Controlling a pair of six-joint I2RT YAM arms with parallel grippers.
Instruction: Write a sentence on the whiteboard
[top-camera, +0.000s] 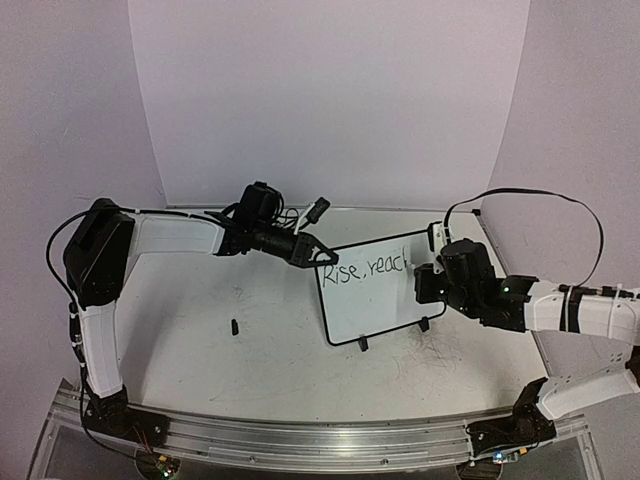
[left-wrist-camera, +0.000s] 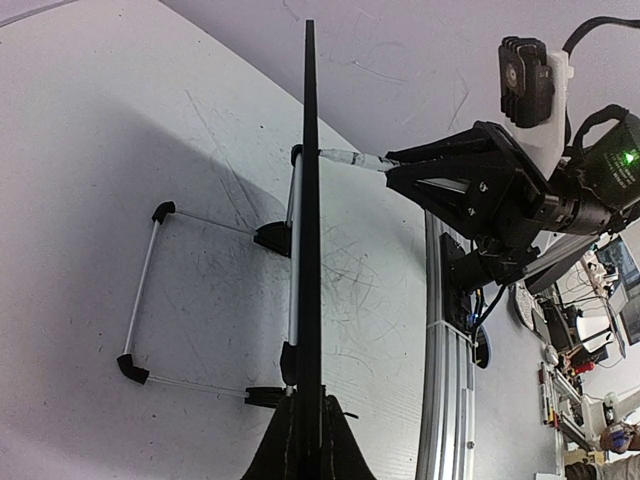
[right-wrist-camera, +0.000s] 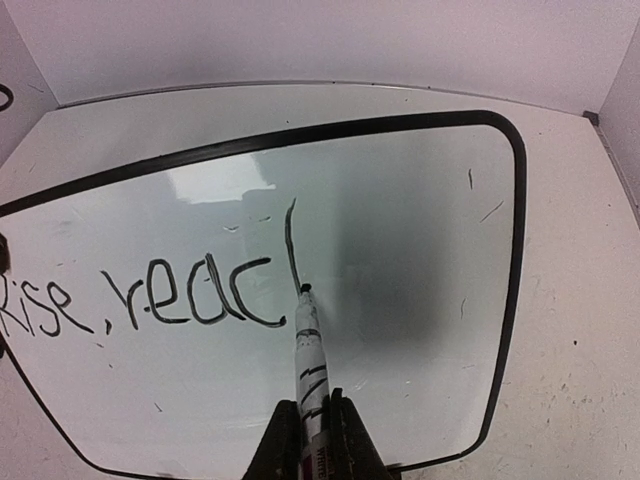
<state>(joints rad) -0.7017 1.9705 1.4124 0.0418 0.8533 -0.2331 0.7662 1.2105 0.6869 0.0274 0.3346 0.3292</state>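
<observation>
The whiteboard (top-camera: 372, 290) stands tilted on its wire stand mid-table. It shows black text (right-wrist-camera: 150, 300) reading "Rise, reac" and a fresh vertical stroke. My left gripper (top-camera: 312, 252) is shut on the board's upper left edge; in the left wrist view the board (left-wrist-camera: 309, 200) appears edge-on between the fingers. My right gripper (right-wrist-camera: 312, 430) is shut on a white marker (right-wrist-camera: 308, 350). Its black tip touches the board at the bottom of the stroke. In the top view the right gripper (top-camera: 424, 280) is at the board's right side.
A small black cap (top-camera: 234, 327) lies on the table left of the board. The board's wire stand (left-wrist-camera: 150, 290) rests behind it. The aluminium rail (top-camera: 300, 440) runs along the near edge. Walls close off the back and sides.
</observation>
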